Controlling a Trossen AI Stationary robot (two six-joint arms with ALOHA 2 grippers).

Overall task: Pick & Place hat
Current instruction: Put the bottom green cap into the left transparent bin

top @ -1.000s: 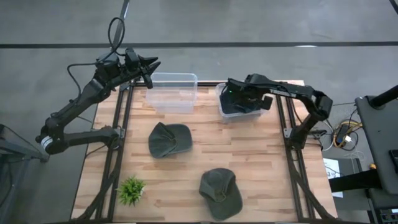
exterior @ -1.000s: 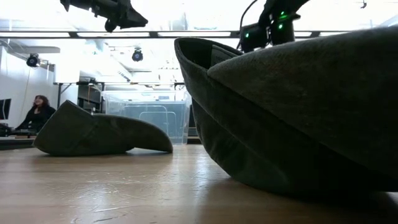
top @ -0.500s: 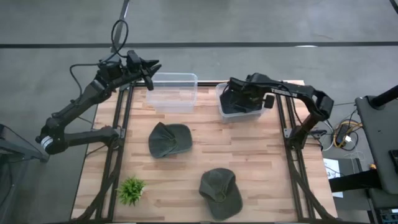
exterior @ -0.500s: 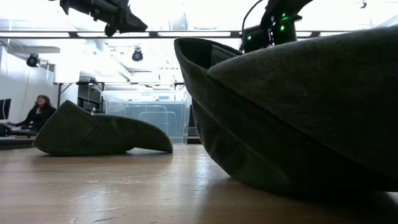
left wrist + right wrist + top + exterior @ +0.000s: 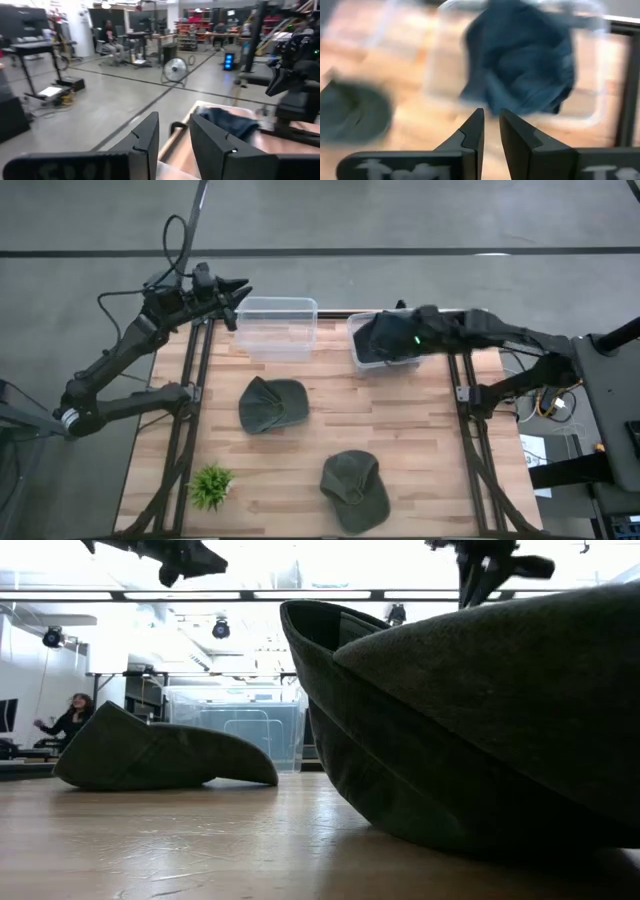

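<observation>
Even overhead light, glaring ceiling lamps in low view, right wrist view motion-blurred, soft shadows

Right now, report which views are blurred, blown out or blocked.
Right wrist view: motion-smeared, the dark hat in its clear bin soft-edged. Low view: ceiling lights blown out, the near hat fills the right half and blocks the table behind. Left wrist view: slightly soft. High view: evenly lit.

Grey concrete floor (image 5: 100, 107) surrounds a floor fan (image 5: 174, 69); beyond it stand desks (image 5: 131, 40) (people seated there) under bright ceiling lights (image 5: 300, 570).
</observation>
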